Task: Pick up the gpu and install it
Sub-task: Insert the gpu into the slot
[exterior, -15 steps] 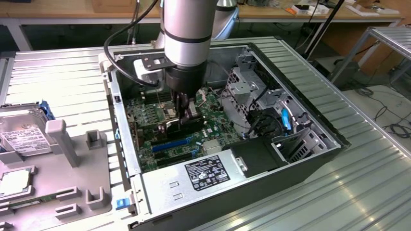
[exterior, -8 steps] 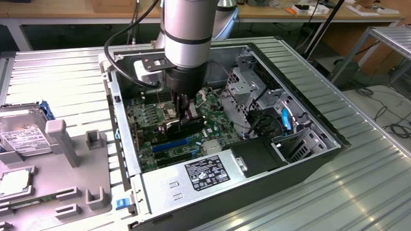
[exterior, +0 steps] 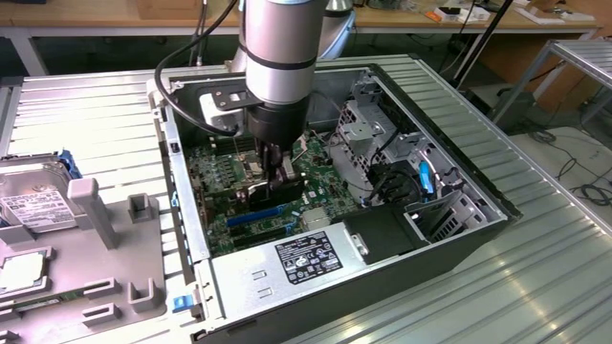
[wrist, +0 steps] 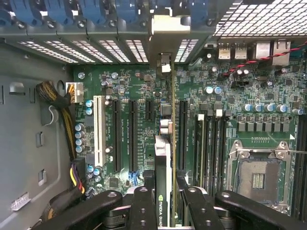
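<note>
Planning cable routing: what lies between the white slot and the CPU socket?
In the wrist view: black expansion slots, the gpu edge-on, then memory slots.

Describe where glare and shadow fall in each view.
Exterior view: glare washes the ribbed table at that view's left; the computer case interior lies darker beneath the arm. Wrist view: the motherboard is evenly lit, the hand holding the gpu dark.

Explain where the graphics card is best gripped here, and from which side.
Grip the graphics card along its upper long edge, one jaw on each flat face, coming straight down through the open side of the case. It stands on edge above the motherboard slots, thin and flat, so its two faces look like the surest hold. The gripper holds it this way.
</note>
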